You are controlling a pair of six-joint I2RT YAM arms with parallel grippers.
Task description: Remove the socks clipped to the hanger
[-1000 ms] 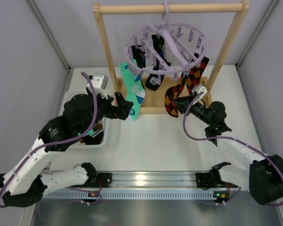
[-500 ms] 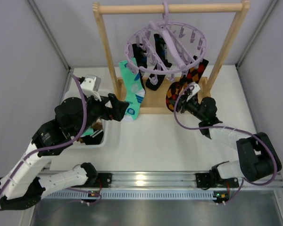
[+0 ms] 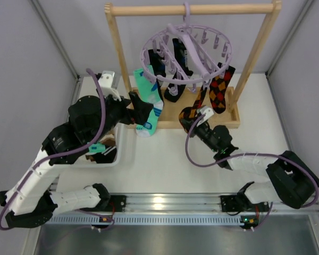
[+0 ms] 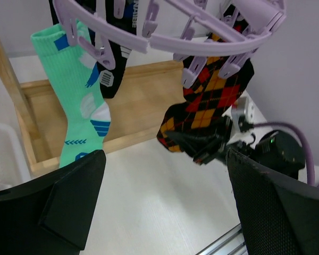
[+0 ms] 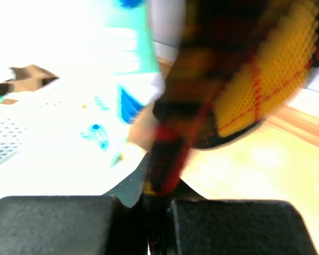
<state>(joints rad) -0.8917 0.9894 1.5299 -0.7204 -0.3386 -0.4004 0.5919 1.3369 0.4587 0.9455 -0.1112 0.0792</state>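
Observation:
The lavender hanger [image 3: 187,50] hangs from the wooden rack's top bar, with several socks clipped to its ring. My right gripper [image 3: 193,122] is shut on the lower end of a red, orange and black argyle sock [image 3: 190,112], which still hangs from a clip; the wrist view shows that sock [image 5: 202,95] pinched between the pads [image 5: 228,223]. A second argyle sock [image 3: 220,87] hangs beside it. A teal-and-white sock [image 3: 150,101] hangs at the ring's left, and also shows in the left wrist view [image 4: 77,95]. Black socks [image 3: 173,74] hang behind. My left gripper [image 3: 141,109] is open and empty next to the teal sock.
The light wooden rack [image 3: 117,58] has a tray base [image 3: 226,119] under the socks. A white bin [image 3: 122,154] at the left holds a brown sock [image 3: 107,144] and a teal one. Grey walls close in both sides. The arms' rail runs along the near edge.
My right gripper has moved left and nearer, pulling the argyle sock's lower end with it. My left arm has shifted toward the teal sock, jaws open.

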